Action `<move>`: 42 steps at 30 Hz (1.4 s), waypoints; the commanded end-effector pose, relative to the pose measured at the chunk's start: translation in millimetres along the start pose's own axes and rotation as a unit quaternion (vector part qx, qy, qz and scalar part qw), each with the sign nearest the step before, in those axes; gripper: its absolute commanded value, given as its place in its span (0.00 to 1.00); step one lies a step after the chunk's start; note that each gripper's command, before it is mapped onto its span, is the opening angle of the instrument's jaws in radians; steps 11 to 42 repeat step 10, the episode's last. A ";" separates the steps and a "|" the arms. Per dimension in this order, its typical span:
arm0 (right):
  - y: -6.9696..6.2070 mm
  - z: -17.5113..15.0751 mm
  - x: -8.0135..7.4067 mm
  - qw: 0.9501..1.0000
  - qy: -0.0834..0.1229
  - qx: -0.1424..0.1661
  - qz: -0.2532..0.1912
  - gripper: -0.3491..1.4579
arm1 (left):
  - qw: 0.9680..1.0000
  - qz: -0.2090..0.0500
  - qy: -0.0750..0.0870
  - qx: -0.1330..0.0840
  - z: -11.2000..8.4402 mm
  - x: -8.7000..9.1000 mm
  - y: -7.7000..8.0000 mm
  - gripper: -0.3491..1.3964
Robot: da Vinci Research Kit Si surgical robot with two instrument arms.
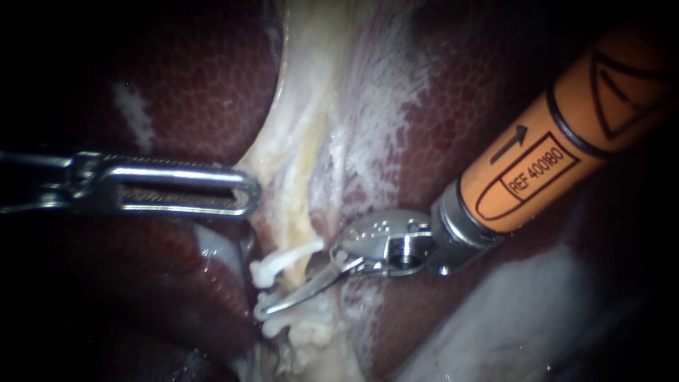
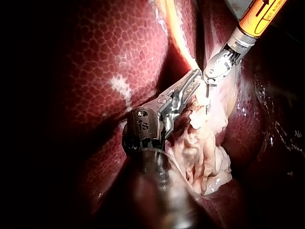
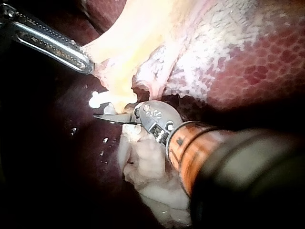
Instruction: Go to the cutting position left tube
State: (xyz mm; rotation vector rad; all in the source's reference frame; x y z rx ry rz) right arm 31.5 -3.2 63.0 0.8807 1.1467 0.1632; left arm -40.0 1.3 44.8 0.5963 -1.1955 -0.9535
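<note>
A thin white tube [image 1: 293, 253] runs out of the pale tissue [image 1: 304, 141] between the dark red liver lobes. White clips [image 1: 260, 272] sit on it, with another clip [image 1: 272, 327] lower down. My right instrument [image 1: 290, 279], on an orange shaft, ends in slim blades. One blade lies across the front of the tube, between the clips; the other is mostly hidden by tissue. In the right wrist view its blades [image 3: 102, 116] point under a clip [image 3: 95, 100]. My left instrument [image 1: 249, 192] is shut on the edge of the pale tissue, holding it leftward.
The liver [image 1: 191, 85] fills both sides of the view. Lumpy pale tissue [image 2: 205, 152] lies below the tube, beside my left instrument's shaft [image 2: 147, 138]. The right instrument's metal wrist [image 1: 396, 244] hovers over the right lobe.
</note>
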 end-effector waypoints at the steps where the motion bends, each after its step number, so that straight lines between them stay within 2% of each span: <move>1: 0.0 0.0 0.0 1.000 0.000 0.000 0.000 0.36 | 1.000 0.000 0.000 0.000 0.0 0.0 0.0 0.00; 42: 0.0 -0.2 -0.1 1.000 0.000 0.000 0.000 0.36 | 1.000 0.000 0.000 0.000 0.0 0.0 0.1 0.00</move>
